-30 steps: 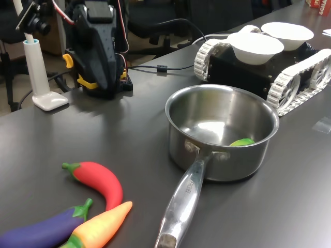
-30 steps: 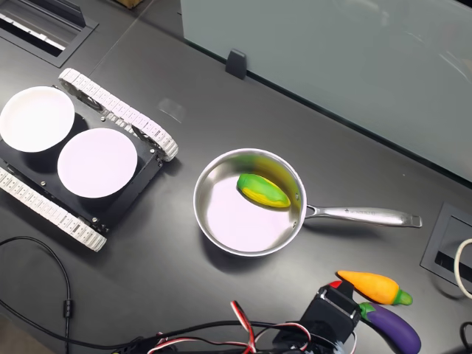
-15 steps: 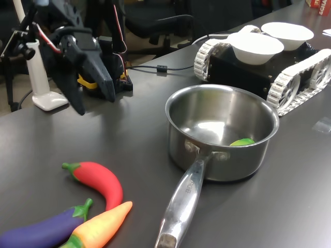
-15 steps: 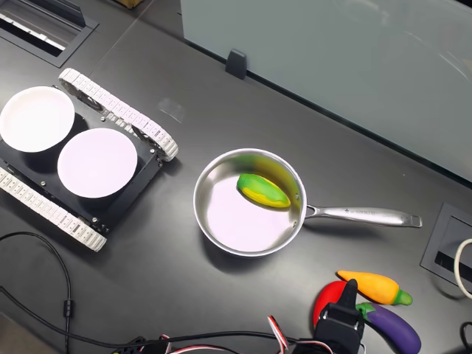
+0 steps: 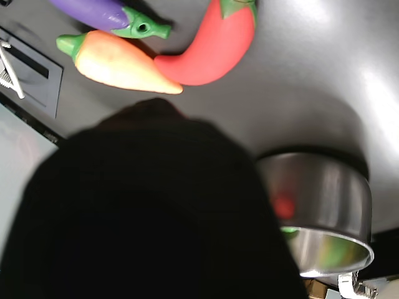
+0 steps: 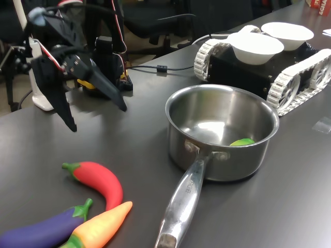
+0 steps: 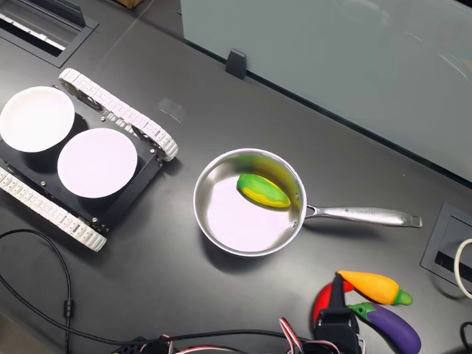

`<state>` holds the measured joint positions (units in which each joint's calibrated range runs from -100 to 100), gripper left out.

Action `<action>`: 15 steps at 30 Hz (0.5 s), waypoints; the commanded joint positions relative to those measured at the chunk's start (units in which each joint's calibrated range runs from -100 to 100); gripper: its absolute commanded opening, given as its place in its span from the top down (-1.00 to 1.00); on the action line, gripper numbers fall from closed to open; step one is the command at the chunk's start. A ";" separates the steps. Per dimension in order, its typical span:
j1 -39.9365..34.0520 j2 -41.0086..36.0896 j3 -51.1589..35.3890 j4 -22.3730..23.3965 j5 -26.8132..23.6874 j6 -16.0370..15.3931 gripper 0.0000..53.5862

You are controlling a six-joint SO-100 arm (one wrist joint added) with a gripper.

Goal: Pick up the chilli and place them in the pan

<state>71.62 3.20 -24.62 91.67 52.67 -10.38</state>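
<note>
In the first exterior view, my gripper (image 6: 98,118) hangs above the dark table (image 6: 129,134) at the left, its two black fingers (image 6: 66,114) spread wide apart with nothing between them. It is off the surface, up and back from the toys.

Below it, near the first exterior view's lower left, the chilli (image 6: 98,181) lies on the table, curved, green stem toward the left. Its tip touches or nearly touches the orange carrot toy (image 6: 101,227), and the purple eggplant toy (image 6: 44,230) lies just beside the carrot. In the wrist view the chilli (image 5: 215,47) meets the carrot's (image 5: 118,62) pointed end, with the eggplant (image 5: 106,12) beside them.

Further right, the pan (image 6: 222,134) stands upright on the table, well apart from the chilli, its long handle (image 6: 181,201) pointing toward the lower edge. A green-and-yellow toy (image 6: 242,141) sits inside against the wall; the second exterior view shows it (image 7: 262,190) clearly.

At the right, a tracked black vehicle (image 6: 289,72) carries two white bowls (image 6: 256,46).

In the second exterior view my arm partly covers the chilli (image 7: 323,301), only a red edge showing.
</note>
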 commanded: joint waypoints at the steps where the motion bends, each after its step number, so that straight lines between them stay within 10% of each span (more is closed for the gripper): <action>1: -2.58 -1.13 1.76 -5.06 2.15 3.40 -0.61; 15: -3.84 2.92 5.22 -10.52 9.28 10.46 -0.64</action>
<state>68.32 6.73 -19.28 85.38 60.10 -1.84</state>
